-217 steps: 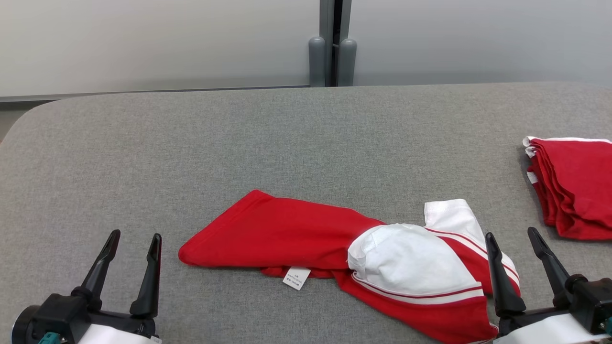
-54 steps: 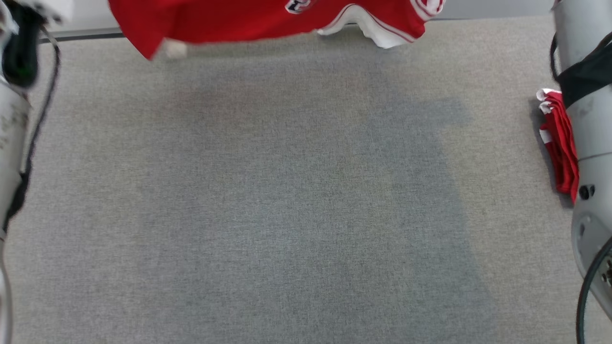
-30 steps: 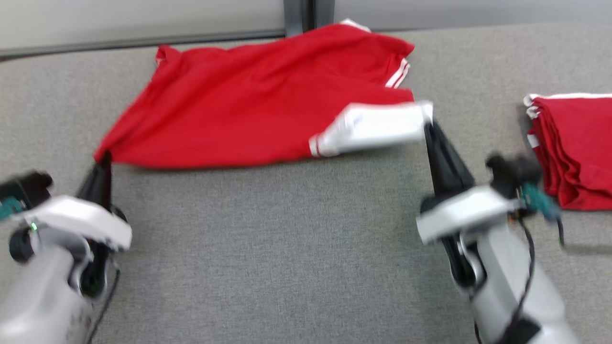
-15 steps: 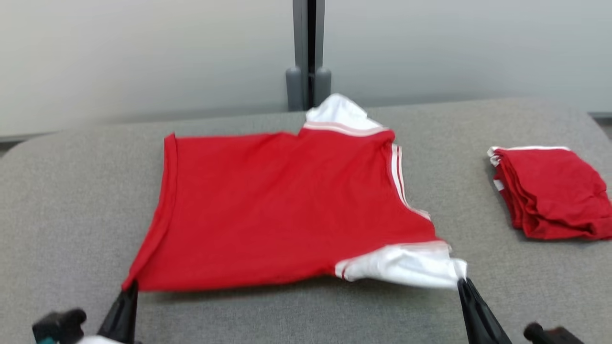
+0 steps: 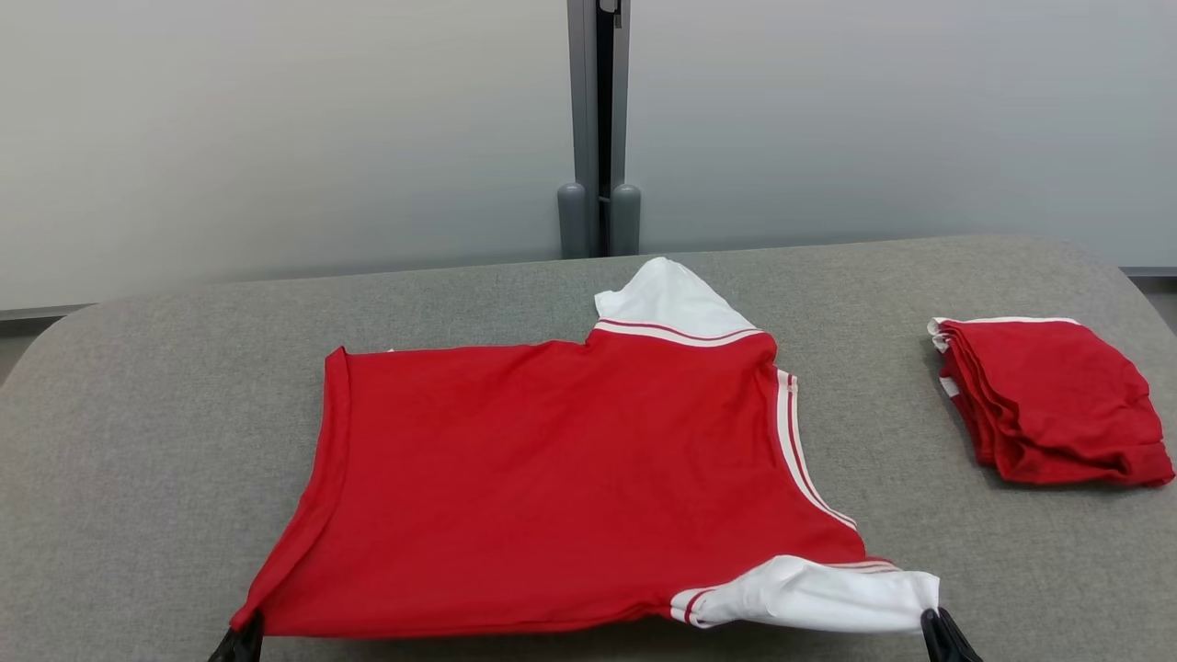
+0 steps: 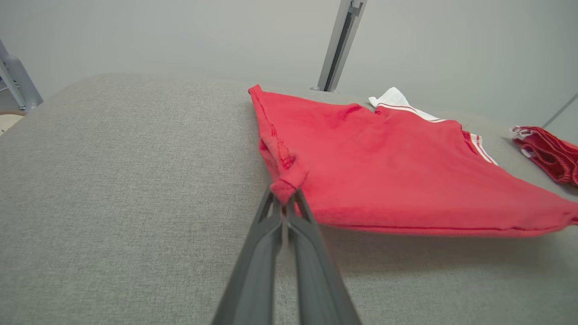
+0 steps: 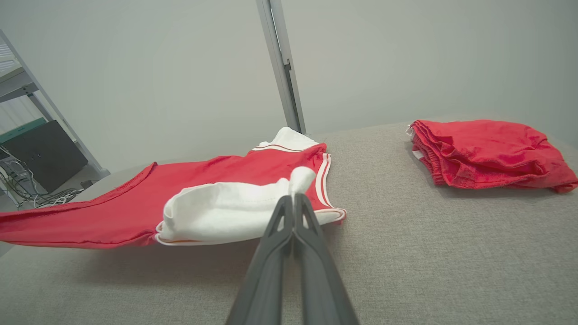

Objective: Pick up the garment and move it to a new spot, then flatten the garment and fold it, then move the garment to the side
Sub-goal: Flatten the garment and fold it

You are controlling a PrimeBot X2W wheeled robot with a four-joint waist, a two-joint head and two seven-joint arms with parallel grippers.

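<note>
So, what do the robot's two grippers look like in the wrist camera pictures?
The left gripper has two long, slim jaws in matte dark grey, wide at the base and narrowing steadily to thin pointed tips. The right gripper has the same shape and colour. In the head view, the tips look almost black.

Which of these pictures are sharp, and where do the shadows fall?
Head view: sharp, evenly lit, no glare. Left wrist view: soft shadow on the grey table under the lifted edge of the red-and-white shirt. Right wrist view: similar shadow under the white sleeve; the post leans, likely lens distortion.
</note>
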